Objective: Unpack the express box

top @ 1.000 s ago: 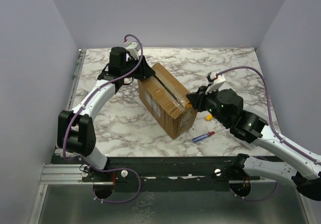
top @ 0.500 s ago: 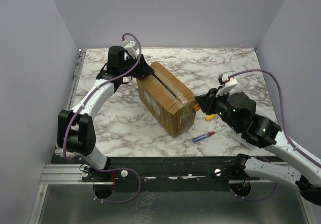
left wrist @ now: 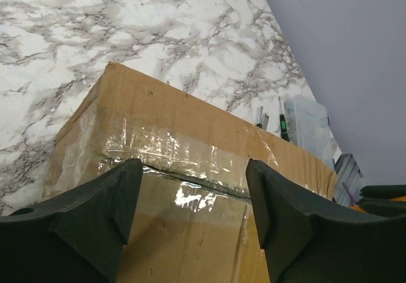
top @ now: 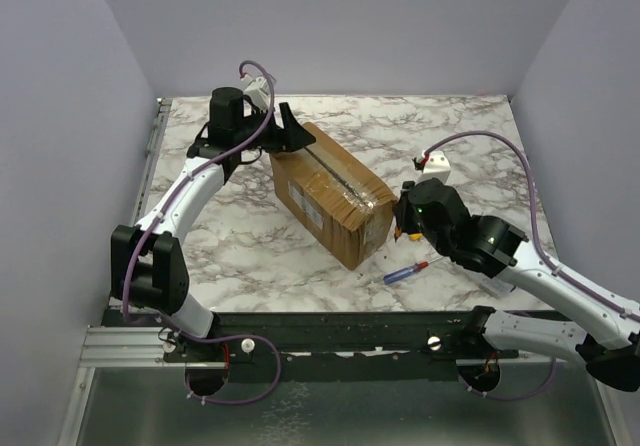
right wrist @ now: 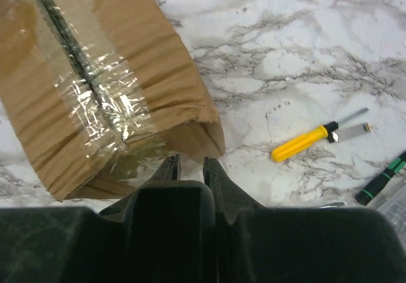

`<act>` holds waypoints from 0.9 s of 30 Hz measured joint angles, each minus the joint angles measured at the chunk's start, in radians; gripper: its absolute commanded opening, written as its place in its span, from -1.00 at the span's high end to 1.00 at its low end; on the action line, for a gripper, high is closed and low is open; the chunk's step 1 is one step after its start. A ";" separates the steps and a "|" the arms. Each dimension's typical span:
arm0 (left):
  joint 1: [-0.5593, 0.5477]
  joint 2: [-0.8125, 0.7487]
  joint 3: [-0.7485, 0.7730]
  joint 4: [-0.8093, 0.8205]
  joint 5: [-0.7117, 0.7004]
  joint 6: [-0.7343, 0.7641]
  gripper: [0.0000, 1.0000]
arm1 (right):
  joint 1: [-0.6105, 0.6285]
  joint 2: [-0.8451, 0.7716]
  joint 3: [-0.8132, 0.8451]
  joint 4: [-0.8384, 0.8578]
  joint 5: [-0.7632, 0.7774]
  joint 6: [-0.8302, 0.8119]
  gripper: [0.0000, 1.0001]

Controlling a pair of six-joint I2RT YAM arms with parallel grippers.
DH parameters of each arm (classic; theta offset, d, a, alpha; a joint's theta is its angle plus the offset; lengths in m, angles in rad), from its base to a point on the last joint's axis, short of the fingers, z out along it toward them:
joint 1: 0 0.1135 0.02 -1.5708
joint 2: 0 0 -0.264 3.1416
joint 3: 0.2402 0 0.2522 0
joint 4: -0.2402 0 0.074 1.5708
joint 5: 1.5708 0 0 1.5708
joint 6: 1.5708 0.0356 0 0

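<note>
The express box (top: 330, 191), a brown carton with glossy tape along its top seam, lies slantwise mid-table. My left gripper (top: 291, 130) hovers over its far left end, open; in the left wrist view the gripper (left wrist: 193, 194) straddles the taped seam of the box (left wrist: 190, 137) without touching it. My right gripper (top: 403, 224) sits low by the near right end. It is closed on an orange cutter, pointing at the crumpled, taped end of the box (right wrist: 95, 86).
A blue-and-red screwdriver (top: 405, 272) lies in front of the box. A yellow-handled tool (right wrist: 314, 140) and a green-handled tool (right wrist: 380, 181) lie right of the box. A clear plastic case (left wrist: 307, 121) stands beyond it. Grey walls surround the marble table (top: 450, 136).
My left gripper has opened wide and risen off the box's far end. My right arm has pulled back from the box top and dropped to its near right end.
</note>
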 measured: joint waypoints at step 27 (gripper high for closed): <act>0.000 -0.077 0.110 -0.366 -0.261 0.024 -0.54 | -0.072 0.085 -0.092 0.076 -0.010 0.048 0.99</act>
